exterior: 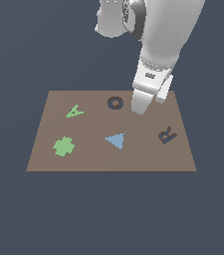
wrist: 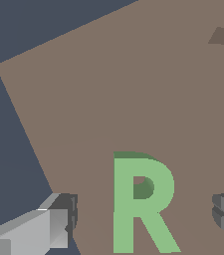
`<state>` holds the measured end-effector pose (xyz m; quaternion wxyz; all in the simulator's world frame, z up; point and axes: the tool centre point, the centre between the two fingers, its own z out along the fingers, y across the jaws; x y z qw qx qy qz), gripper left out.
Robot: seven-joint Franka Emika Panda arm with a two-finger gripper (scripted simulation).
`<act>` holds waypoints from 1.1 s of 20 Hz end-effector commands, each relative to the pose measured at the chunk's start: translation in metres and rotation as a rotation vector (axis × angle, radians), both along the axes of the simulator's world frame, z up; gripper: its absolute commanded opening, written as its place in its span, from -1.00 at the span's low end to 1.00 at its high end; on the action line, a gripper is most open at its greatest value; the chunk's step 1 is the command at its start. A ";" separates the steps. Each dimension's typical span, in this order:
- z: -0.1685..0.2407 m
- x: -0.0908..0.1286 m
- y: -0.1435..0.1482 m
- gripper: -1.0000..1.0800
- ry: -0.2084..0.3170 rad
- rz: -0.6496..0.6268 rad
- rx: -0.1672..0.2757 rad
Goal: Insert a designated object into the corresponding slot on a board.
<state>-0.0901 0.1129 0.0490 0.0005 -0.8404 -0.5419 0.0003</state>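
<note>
The green R (wrist: pixel 141 201) lies flat on the brown board (wrist: pixel 133 89), between the two fingers of the gripper (wrist: pixel 143 219). The jaws stand wide open, one finger on each side of the letter and both clear of it; nothing is held. In the exterior view the arm hides the letter, and the gripper (exterior: pixel 140 107) hangs low over the board's far edge, just beside the dark ring (exterior: pixel 115 103).

Handling, as a judgement: the letter looks like a small rigid block, light and not fragile, with smooth faces that may slip. Grip it across the straight stem and bowl, squarely, so it does not twist.

Outward: the dark R-shaped slot (exterior: pixel 167 135) lies near the board's edge on the exterior view's right. A blue triangle (exterior: pixel 116 141), a green A (exterior: pixel 74 111) and a green cross (exterior: pixel 63 146) lie further off.
</note>
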 end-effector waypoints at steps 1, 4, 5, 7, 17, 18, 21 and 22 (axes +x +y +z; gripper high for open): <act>0.001 0.001 -0.001 0.92 -0.001 -0.004 0.000; 0.001 0.001 -0.001 0.92 -0.001 -0.005 0.000; 0.000 0.001 -0.001 0.92 -0.001 -0.005 0.000; -0.002 0.001 -0.001 0.92 -0.001 -0.005 0.000; -0.019 0.001 -0.001 -1.00 -0.001 -0.007 -0.001; -0.019 0.001 -0.001 -1.00 -0.001 -0.007 -0.001; -0.019 0.001 -0.001 -1.00 -0.001 -0.007 -0.001; -0.019 0.001 -0.001 -1.00 -0.001 -0.007 -0.001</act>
